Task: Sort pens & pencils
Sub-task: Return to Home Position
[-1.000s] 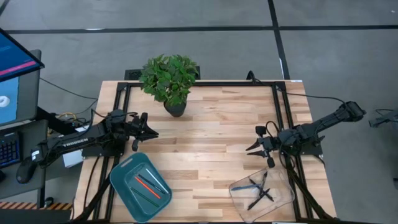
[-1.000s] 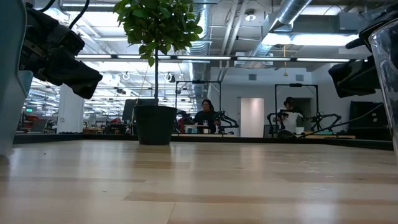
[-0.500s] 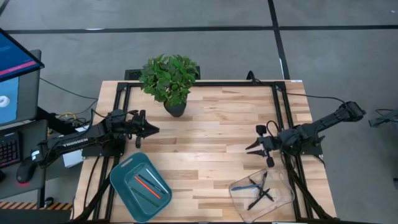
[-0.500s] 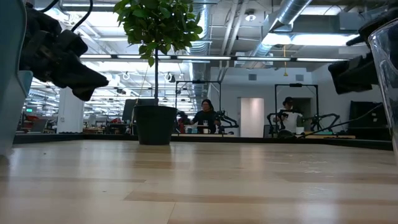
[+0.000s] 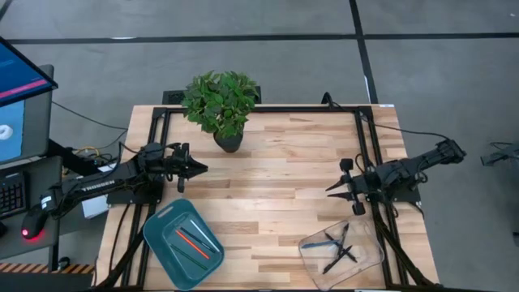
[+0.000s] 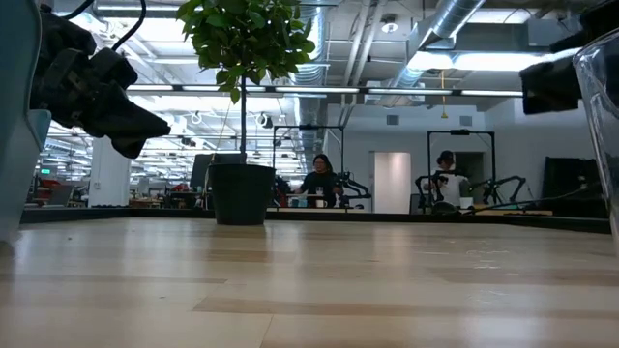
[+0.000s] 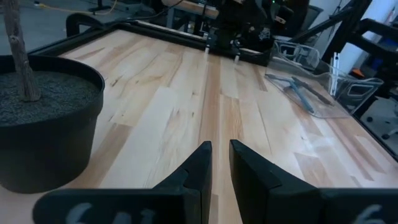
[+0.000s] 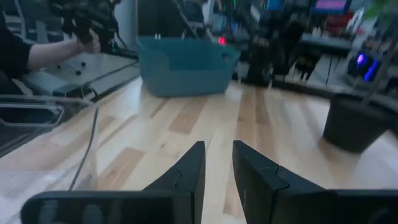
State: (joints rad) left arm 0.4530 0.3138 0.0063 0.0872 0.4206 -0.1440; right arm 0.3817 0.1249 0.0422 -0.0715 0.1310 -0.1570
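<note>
An orange pen (image 5: 193, 242) and a dark one beside it lie in the teal tray (image 5: 166, 223) at the near left. A blue pen (image 5: 328, 240) and dark pens (image 5: 345, 254) lie crossed in the clear tray (image 5: 369, 258) at the near right. My left gripper (image 5: 203, 169) hovers over the table's left side, pointing roughly level toward the right, fingers a narrow gap apart (image 7: 220, 144) with nothing between them. My right gripper (image 5: 328, 190) hovers over the right side, pointing toward the left, also narrowly open and empty (image 8: 217, 144).
A potted plant (image 5: 220, 101) stands at the far left-centre, close to my left gripper; its pot (image 7: 43, 124) is beside the fingers. A black frame (image 5: 268, 109) runs along the table's edges. A person's arm (image 8: 43, 50) is beyond the table. Bare wood (image 5: 268, 203) lies between the arms.
My right gripper has risen a little over the table and rolled about its own axis, staying narrowly open. My left gripper has turned slightly at the wrist without leaving its place. The pens and both trays have kept still.
</note>
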